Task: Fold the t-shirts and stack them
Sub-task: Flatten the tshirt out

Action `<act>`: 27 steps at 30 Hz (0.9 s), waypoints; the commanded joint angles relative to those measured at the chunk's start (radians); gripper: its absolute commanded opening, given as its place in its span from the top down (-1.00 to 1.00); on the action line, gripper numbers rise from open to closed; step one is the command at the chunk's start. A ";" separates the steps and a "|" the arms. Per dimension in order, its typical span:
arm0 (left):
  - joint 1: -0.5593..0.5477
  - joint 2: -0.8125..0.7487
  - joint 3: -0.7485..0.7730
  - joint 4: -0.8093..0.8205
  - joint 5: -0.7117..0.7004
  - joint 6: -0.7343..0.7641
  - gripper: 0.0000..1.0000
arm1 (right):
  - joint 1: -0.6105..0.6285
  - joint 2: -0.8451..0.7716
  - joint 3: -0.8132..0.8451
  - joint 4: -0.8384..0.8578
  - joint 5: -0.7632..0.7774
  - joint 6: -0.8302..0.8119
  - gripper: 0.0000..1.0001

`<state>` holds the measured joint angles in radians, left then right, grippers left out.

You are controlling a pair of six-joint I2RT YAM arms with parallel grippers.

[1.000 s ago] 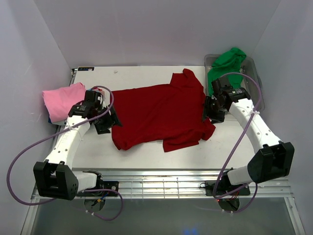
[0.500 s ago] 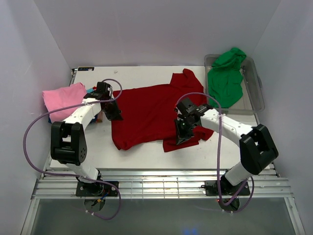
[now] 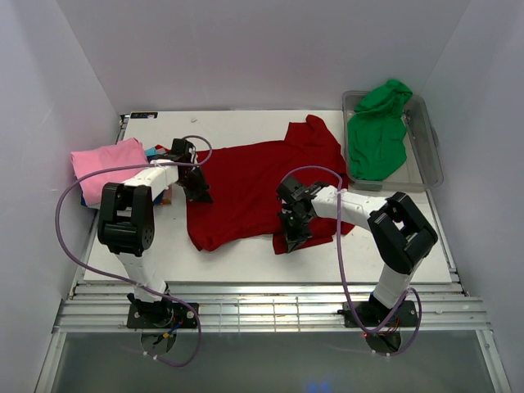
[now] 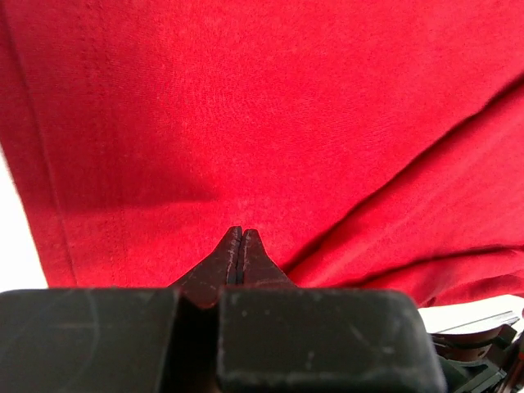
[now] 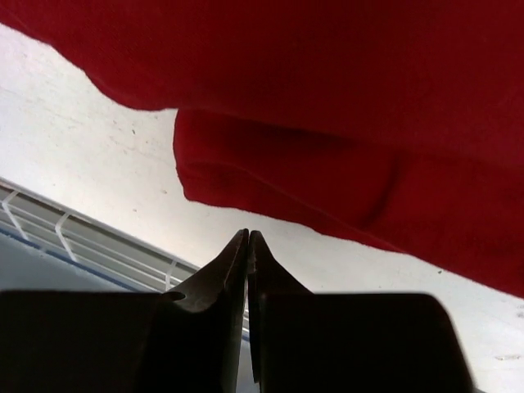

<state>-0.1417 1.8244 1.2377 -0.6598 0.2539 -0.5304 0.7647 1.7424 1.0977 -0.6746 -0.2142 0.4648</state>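
Red knit cloth, matte and finely ribbed, makes up the one red t-shirt [image 3: 254, 184]. It lies spread across the middle of the white bench [image 3: 237, 123], with one short sleeve pointing to 12 o'clock and another, folded over on itself, at 5 o'clock. Soft creases cross its body, and a double-stitched hem runs along its 9 o'clock edge.

Three shirts can be counted. The red one is at the centre. One green t-shirt [image 3: 377, 135] is at 2 o'clock, draped loosely in a single clear plastic tub [image 3: 430, 155] of rectangular shape with rounded corners, and part of it hangs over the tub's far rim. One pink t-shirt [image 3: 102, 168] is at 9 o'clock, a flat, roughly square bundle at the bench edge.

There are two arms, each white-shelled with black joints and a trailing purple cable, and each carries one black claw. The left claw [image 3: 196, 190] is over the red shirt's body, just inside the 9 o'clock hem. In the left wrist view its two tapered fingers are pressed tip to tip, and no cloth can be seen between them. The right claw [image 3: 293, 233] sits at the folded 5 o'clock sleeve. In the right wrist view its fingers likewise meet at the tips, over bare bench just beside the sleeve's edge. A slatted white rail [image 3: 262, 295] borders the bench at 6 o'clock.
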 commanded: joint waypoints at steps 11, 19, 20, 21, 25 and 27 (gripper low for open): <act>-0.018 0.085 0.063 0.025 0.002 0.009 1.00 | 0.030 -0.003 0.010 0.093 0.182 0.014 0.85; -0.018 0.153 0.112 0.026 -0.004 0.003 1.00 | 0.045 0.014 -0.084 0.150 0.242 0.006 0.85; -0.018 0.160 0.129 0.025 -0.005 0.003 1.00 | 0.051 0.012 -0.094 0.150 0.240 0.012 0.85; -0.018 0.168 0.140 0.020 -0.007 0.003 1.00 | 0.070 0.011 -0.108 0.153 0.237 0.017 0.85; -0.018 0.211 0.186 0.009 -0.016 0.004 1.00 | 0.134 -0.020 -0.176 0.161 0.223 0.069 0.85; -0.016 0.237 0.213 0.000 -0.024 0.004 1.00 | 0.178 -0.047 -0.208 0.162 0.216 0.116 0.85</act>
<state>-0.1574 2.0304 1.4086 -0.6624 0.2695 -0.5350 0.8680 1.6772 0.9749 -0.4690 0.0040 0.5167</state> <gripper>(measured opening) 0.017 0.078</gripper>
